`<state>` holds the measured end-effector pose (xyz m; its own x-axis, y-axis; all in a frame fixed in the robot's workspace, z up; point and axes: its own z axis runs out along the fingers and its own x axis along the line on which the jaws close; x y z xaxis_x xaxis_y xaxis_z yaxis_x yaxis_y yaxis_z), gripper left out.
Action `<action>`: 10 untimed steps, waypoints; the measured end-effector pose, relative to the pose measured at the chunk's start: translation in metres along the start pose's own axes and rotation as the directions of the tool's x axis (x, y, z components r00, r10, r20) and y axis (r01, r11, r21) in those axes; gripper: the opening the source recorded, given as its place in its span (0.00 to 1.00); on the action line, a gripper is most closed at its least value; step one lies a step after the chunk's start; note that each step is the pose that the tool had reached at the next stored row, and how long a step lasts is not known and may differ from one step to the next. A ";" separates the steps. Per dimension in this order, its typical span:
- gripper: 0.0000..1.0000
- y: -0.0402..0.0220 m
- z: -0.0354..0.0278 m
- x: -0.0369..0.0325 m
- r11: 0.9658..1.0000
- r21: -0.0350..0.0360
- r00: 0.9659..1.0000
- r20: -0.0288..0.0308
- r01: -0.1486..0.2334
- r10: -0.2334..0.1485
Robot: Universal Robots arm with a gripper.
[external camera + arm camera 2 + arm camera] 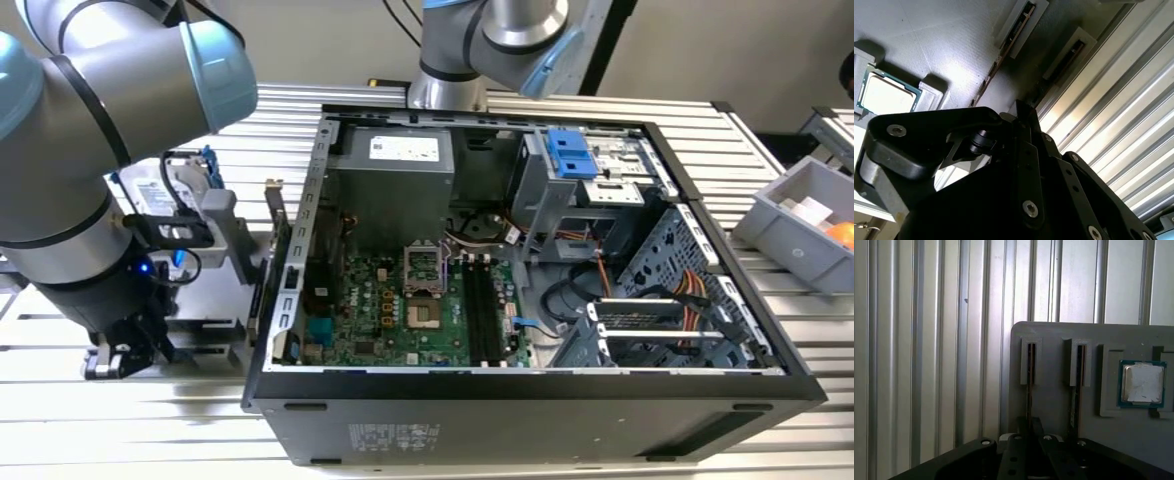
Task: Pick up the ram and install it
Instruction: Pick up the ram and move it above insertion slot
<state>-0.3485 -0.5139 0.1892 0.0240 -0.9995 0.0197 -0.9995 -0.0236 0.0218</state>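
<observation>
- The gripper (pixel 1029 434) hangs over the grey holder (pixel 1054 334), lined up with the ram (pixel 1029 365). Of 2 sticks standing on edge there, it is the one farther from the processor chip (pixel 1141 383).
- Whether the gripper is open, or has hold of anything, cannot be told.
- The holder sits at the exterior view's left of the open computer case (pixel 534 388), well apart from the motherboard's memory slots (pixel 487 310).
- Best grip, as I judge it: squarely on its flat faces, mid-length, lifting straight.

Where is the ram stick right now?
In the first wrist view, the ram stands on edge in a slot of the gray holder, just ahead of the claw. The processor chip sits farther along the same holder.
</observation>
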 end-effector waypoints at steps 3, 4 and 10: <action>0.00 0.0000 -0.0001 0.0000 1.000 0.000 1.000 0.000 0.000 0.000; 0.00 0.0000 -0.0002 -0.0001 1.000 0.000 1.000 0.000 0.000 0.000; 0.00 0.0001 -0.0038 0.0000 1.000 0.000 1.000 0.000 0.000 0.000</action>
<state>-0.3485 -0.5139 0.1929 0.0240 -0.9995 0.0197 -0.9995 -0.0236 0.0219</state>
